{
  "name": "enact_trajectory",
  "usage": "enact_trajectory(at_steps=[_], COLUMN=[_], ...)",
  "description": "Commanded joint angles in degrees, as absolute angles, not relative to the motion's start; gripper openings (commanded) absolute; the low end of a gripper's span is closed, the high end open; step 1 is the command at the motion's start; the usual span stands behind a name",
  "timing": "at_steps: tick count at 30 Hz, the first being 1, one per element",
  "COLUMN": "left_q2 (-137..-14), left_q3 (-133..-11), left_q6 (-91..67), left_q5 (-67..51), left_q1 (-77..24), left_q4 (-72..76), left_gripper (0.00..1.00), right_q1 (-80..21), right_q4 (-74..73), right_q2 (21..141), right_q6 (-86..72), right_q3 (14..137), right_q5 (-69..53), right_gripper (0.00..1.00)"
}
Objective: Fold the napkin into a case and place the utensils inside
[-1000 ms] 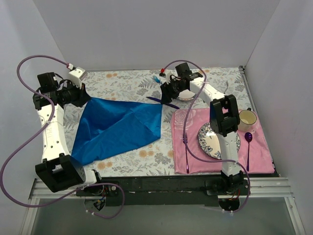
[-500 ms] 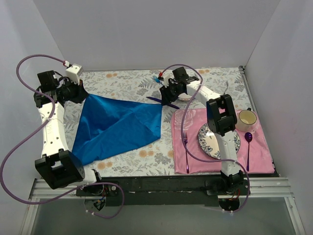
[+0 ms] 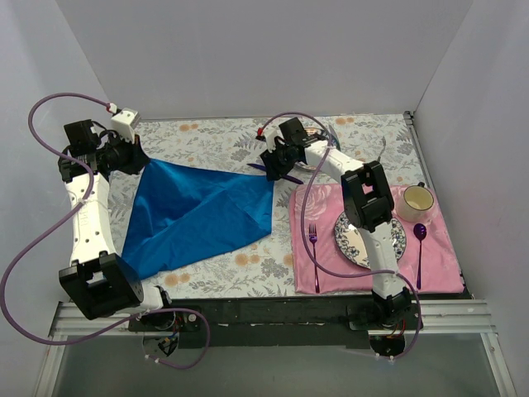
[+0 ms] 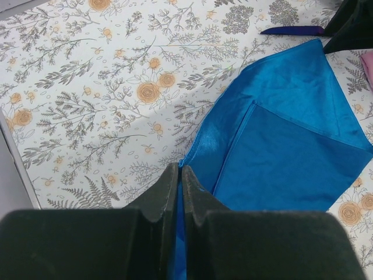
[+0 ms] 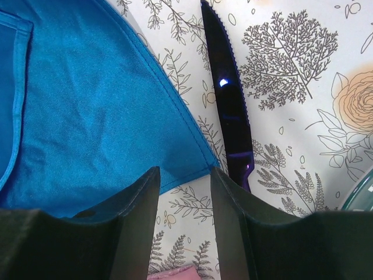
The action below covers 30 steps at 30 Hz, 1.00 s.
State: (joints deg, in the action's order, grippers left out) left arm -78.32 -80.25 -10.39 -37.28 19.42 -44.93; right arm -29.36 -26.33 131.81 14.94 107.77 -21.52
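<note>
Blue cloth, our napkin [image 3: 202, 211] lies loosely folded on the left half of the table, folding unfinished. We pinch its ten o'clock corner in the left gripper [image 4: 179, 172]; the right gripper [image 5: 183, 175] hangs open over its two o'clock corner, purple knife [image 5: 229, 111] just beside, unpacked.

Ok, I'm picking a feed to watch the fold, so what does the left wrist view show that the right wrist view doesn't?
Only the left wrist view: the left gripper shut on a corner of the napkin, with most of the spread cloth beyond it. Only the right wrist view: the serrated blade of the purple knife lying beside the cloth's edge. Both: the right gripper's fingers at another napkin corner, the blue napkin, the floral tablecloth and at least part of the knife.
</note>
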Motion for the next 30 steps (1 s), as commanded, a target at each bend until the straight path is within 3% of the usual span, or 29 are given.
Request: enact_trajectory(at_steps=[1,14,25,28,30], left_q2=[-76.6,-76.7,-78.0,-78.2,-78.4], left_q3=[-80.2,-79.5,-79.9,-80.0,-79.9], left_q6=[-10.6,-10.3,-10.5,-10.5,-10.7], left_q5=[-37.6,-37.4,-36.8,-36.7,-36.5], left_q1=[19.6,19.6,19.6,19.6,19.6], left_q4=[-44.1,-44.1,-43.6,-43.6,-43.6], left_gripper=[0.0,0.0,0.0,0.0,0.0], right_q1=[-30.1,-31.2,-33.0,-33.0,-33.0], right_q4=[-23.7,-23.7,-23.0,-22.8,-23.1], right_q2=[132.6,134.2,133.4,133.9,134.1], right_q6=[15.8,16.4,16.4,16.5,16.7], right_q3=[107.7,107.0,104.3,104.5,105.1], right_q5=[-18.2,-15.3,-14.7,-14.2,-14.2], right_gripper=[0.49,0.52,0.44,0.36,0.2])
